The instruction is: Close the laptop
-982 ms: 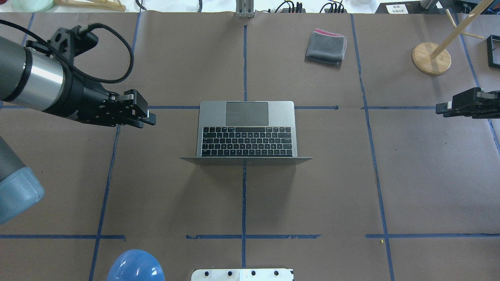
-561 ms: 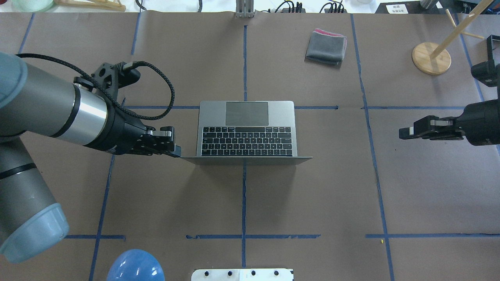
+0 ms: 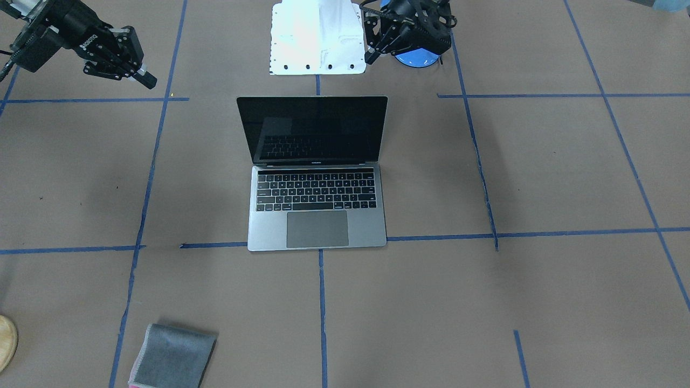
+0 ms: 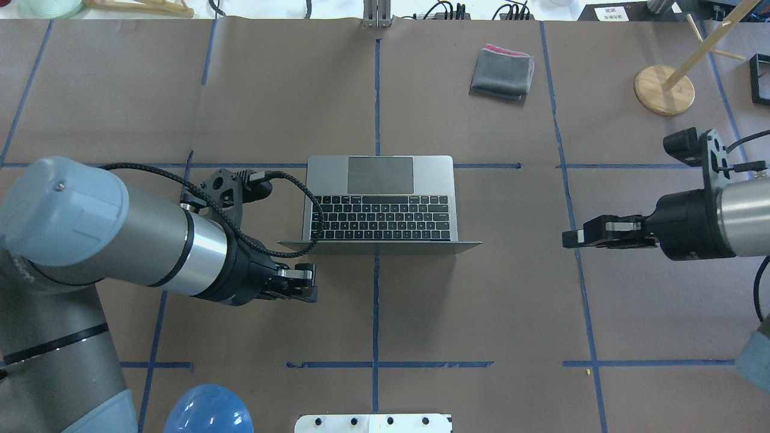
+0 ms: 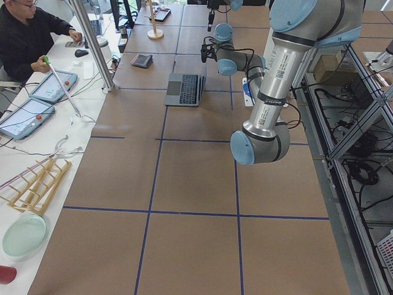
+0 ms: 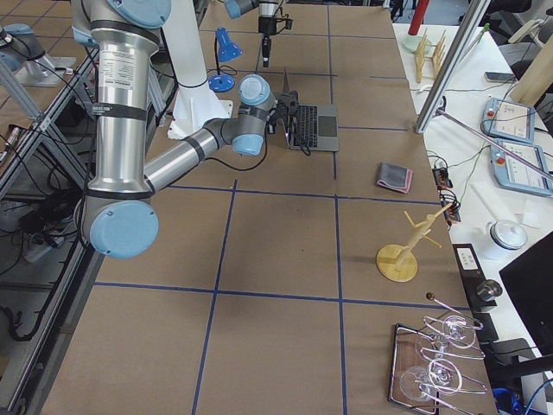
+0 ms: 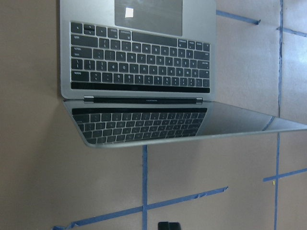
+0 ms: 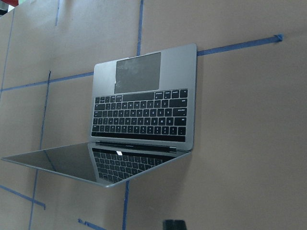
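— Left end effector [image 4: 308, 292] first: where does it sit?
— On the overhead view it is at about 7 o'clock from the laptop [image 4: 380, 198], just off the left corner of the raised lid, on the robot's side of it. It hovers above the worktop [image 4: 481, 300] and touches nothing.
— Open or closed?
— Closed, fingers pressed together with nothing between them. Its own wrist camera shows a single dark tip at the lower edge.
— And the right end effector [image 4: 570, 239]?
— Between 3 and 4 o'clock from the laptop and well apart from it, with its tips pointing towards the machine. Its fingers are also together and empty.
— The laptop itself?
— In the middle of the worktop, over the crossing of the blue tape lines. It is open. The base lies flat, with the trackpad towards 12 o'clock and the hinge at 6 o'clock, nearest the robot. The lid stands near upright, and its black screen faces away from the robot and mirrors the keys.
— Anything else around it?
— A folded grey cloth [image 4: 502, 73] with a pink edge lies at 1 o'clock, far from the laptop. A wooden stand [image 4: 664, 89] on a round base is at 2 o'clock. At the near edge, a blue dome-shaped object [image 4: 209, 412] sits at 7 o'clock beside a white plate [image 4: 373, 423] at 6 o'clock.
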Controlling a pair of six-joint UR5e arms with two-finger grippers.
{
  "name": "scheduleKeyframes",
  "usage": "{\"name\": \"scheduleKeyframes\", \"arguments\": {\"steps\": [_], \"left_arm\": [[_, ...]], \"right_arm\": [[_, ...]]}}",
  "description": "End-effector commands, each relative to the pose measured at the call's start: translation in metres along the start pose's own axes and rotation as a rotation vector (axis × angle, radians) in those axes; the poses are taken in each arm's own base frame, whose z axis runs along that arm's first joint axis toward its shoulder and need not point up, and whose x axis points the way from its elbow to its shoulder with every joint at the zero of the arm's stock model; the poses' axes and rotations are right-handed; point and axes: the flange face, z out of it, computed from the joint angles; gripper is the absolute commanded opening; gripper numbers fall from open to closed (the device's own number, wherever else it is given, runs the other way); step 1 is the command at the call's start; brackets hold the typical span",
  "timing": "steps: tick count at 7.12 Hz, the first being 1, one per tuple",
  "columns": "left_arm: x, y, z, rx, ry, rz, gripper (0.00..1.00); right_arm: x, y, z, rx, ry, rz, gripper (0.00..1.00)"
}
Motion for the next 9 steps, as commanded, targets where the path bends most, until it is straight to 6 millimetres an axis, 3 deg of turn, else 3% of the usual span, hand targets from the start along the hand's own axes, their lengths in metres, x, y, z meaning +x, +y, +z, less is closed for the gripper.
{"name": "scheduleKeyframes", "arguments": {"steps": [1, 2, 3, 4, 5, 9], "left_arm": [[0.004, 0.011, 0.013, 0.001, -0.019, 0.001, 0.0], [0.002, 0.009, 0.016, 0.001, -0.039, -0.005, 0.0], [-0.002, 0.003, 0.022, 0.008, -0.057, -0.005, 0.0], [-0.007, -0.005, 0.028, 0.045, -0.077, -0.009, 0.0], [-0.009, -0.007, 0.032, 0.05, -0.086, -0.011, 0.0], [-0.001, -0.021, 0.033, 0.092, -0.086, -0.008, 0.0]], "right_arm": [[-0.033, 0.068, 0.067, 0.075, 0.001, -0.026, 0.03], [-0.053, 0.103, 0.094, 0.135, -0.007, -0.05, 0.03], [-0.077, 0.116, 0.115, 0.167, 0.032, -0.061, 0.03], [-0.107, 0.113, 0.129, 0.171, 0.068, -0.067, 0.03], [-0.122, 0.113, 0.137, 0.173, 0.102, -0.07, 0.03], [-0.12, 0.106, 0.148, 0.232, 0.129, -0.077, 0.03]]}}
